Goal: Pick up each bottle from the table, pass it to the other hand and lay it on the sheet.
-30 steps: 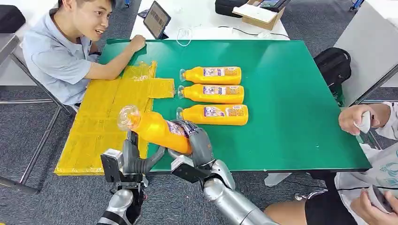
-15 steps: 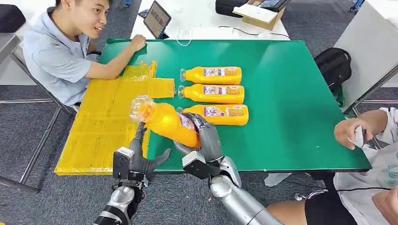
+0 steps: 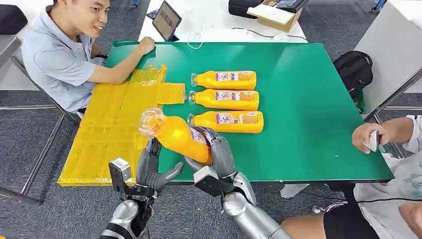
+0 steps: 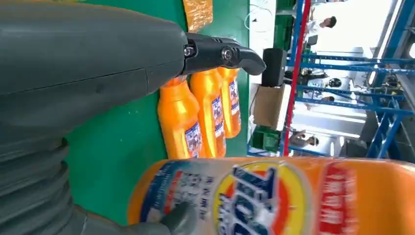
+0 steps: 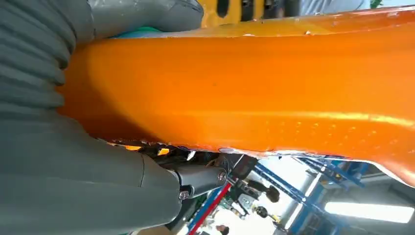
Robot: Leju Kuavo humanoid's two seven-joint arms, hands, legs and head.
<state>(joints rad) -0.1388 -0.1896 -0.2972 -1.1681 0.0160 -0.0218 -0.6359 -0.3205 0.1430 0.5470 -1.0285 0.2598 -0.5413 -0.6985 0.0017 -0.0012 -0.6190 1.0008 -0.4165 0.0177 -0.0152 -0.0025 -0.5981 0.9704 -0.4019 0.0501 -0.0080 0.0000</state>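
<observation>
Right robot hand [image 3: 215, 149] grips the orange bottle [image 3: 176, 134] at its base; left robot hand [image 3: 152, 167], open beneath, should take the smooth, seemingly full body mid-length.

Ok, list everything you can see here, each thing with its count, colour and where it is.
Held bottle: one, orange, tilted in the air over the table's near edge, cap toward the sheet.
Bottles lying on table: three, orange, side by side in a row, caps toward the sheet.
Sheet: one, yellow, on the table's left part.
Table: one, green.
Tablet: one, dark, on the white table beyond.
Backpack: one, black, right of the table.
People: one seated at the far left corner, another at the right edge.
Right robot hand: grey, grips the held bottle's base end.
Left robot hand: grey, fingers spread beneath the held bottle.
</observation>
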